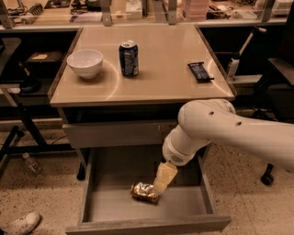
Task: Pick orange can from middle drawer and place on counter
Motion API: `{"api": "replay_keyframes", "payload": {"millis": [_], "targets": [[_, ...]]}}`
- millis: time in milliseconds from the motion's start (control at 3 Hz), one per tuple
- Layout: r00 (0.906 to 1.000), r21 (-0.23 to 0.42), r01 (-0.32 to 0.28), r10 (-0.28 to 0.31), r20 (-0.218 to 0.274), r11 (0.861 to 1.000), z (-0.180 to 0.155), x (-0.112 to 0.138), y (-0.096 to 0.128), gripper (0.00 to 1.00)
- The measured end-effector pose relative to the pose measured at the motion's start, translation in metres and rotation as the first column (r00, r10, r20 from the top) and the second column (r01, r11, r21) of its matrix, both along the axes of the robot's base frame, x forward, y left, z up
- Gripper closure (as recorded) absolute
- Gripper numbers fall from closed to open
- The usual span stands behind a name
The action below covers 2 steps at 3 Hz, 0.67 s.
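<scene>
The orange can (143,192) lies on its side on the floor of the open middle drawer (96,202), shiny and crinkled. My gripper (163,180) reaches down into the drawer from the white arm (220,131) on the right. Its pale tip is right at the can's right end, touching or nearly so. The beige counter (156,78) is above the drawer.
On the counter stand a white bowl (85,63), a dark blue can (128,58) and a dark snack bar (200,71). A cluttered bench (138,9) runs along the back. A chair base (267,179) is at right, a shoe (20,224) and a bottle (32,163) at left on the floor.
</scene>
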<state>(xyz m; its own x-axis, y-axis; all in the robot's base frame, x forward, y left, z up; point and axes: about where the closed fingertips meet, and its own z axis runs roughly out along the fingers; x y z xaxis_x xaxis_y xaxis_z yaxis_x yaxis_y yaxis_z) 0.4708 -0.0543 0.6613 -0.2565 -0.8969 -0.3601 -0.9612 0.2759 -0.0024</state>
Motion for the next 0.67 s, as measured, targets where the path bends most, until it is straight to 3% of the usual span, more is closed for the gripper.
{"api": "replay_keyframes", "payload": {"millis": [667], "targets": [[0.9991, 0.048, 0.034, -0.032, -0.029, 0.998, -0.068, 0.005, 0.018, 0.00]]}}
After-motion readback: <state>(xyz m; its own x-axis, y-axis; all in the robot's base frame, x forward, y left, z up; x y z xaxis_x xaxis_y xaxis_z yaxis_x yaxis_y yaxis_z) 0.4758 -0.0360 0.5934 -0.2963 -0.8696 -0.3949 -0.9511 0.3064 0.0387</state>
